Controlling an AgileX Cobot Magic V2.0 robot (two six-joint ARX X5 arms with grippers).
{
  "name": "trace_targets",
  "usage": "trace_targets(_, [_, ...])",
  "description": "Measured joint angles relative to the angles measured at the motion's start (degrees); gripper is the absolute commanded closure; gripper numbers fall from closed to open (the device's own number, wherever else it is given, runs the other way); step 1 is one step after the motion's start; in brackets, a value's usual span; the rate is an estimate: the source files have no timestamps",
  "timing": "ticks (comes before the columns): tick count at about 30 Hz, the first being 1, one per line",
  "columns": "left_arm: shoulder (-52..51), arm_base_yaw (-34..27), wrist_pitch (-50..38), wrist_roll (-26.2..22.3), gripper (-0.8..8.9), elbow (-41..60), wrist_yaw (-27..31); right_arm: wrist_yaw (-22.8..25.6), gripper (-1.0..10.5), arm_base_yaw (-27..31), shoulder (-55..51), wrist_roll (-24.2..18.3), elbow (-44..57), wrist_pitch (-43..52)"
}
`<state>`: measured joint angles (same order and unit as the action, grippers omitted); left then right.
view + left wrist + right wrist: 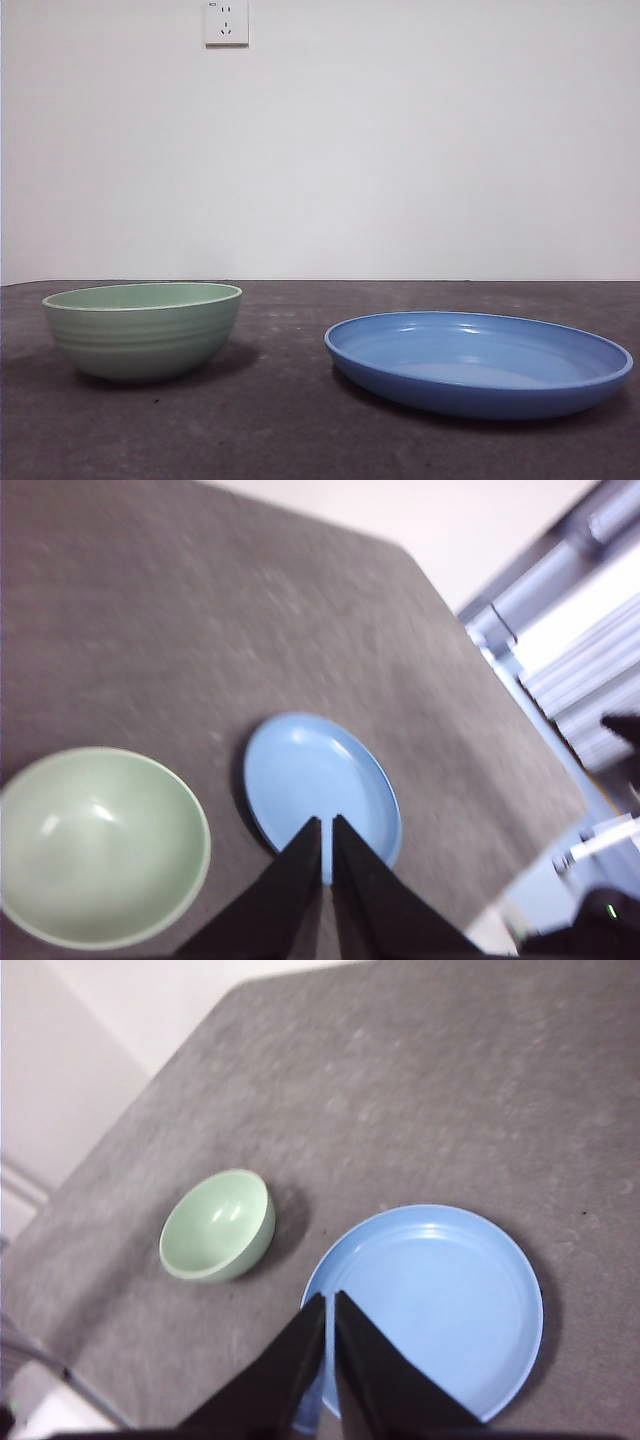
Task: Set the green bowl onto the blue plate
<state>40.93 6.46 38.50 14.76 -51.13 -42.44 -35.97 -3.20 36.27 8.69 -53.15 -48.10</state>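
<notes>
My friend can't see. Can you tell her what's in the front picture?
A green bowl and a wider blue plate sit apart on a dark table, both empty. Behind them is a white wall with a socket.

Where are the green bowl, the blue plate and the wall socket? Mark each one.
green bowl (145, 335): front view, on its ridged outer wall.
blue plate (470, 395): front view, on its near outer rim.
wall socket (227, 22): front view, on its white faceplate.

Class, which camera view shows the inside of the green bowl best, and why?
The left wrist view: the green bowl lies large, seen from above, its hollow inside open and nothing in it. The right wrist view shows it smaller and slanted, beside the blue plate. The front view shows only its ridged outside.
</notes>
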Motion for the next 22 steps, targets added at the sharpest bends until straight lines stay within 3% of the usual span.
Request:
trace_targets(6, [2.6,4.7,6.0,-5.7,7.95,-1.0,-0.2,0.0,9.4,-1.7,3.1,-3.4,-2.0,-2.7])
trace_targets(14, [3.0,5.1,7.2,-11.2,7.7,-1.0,-0.2,0.0,9.3,-1.7,3.1,-4.1,-2.0,-2.7])
trace_targets(17, [3.0,5.1,7.2,-11.3,6.3,-1.0,-0.2,0.0,8.5,-1.7,3.1,-4.2,-2.0,-2.7])
trace_targets(20, [3.0,5.1,7.2,-11.3,4.37,-1.0,-0.2,0.0,6.5,-1.7,3.1,-4.2,-2.0,-2.7])
trace_targets(22, [3.0,5.1,7.2,-11.3,3.6,-1.0,-0.2,0.0,5.3,-1.7,3.1,-4.2,-2.0,-2.7])
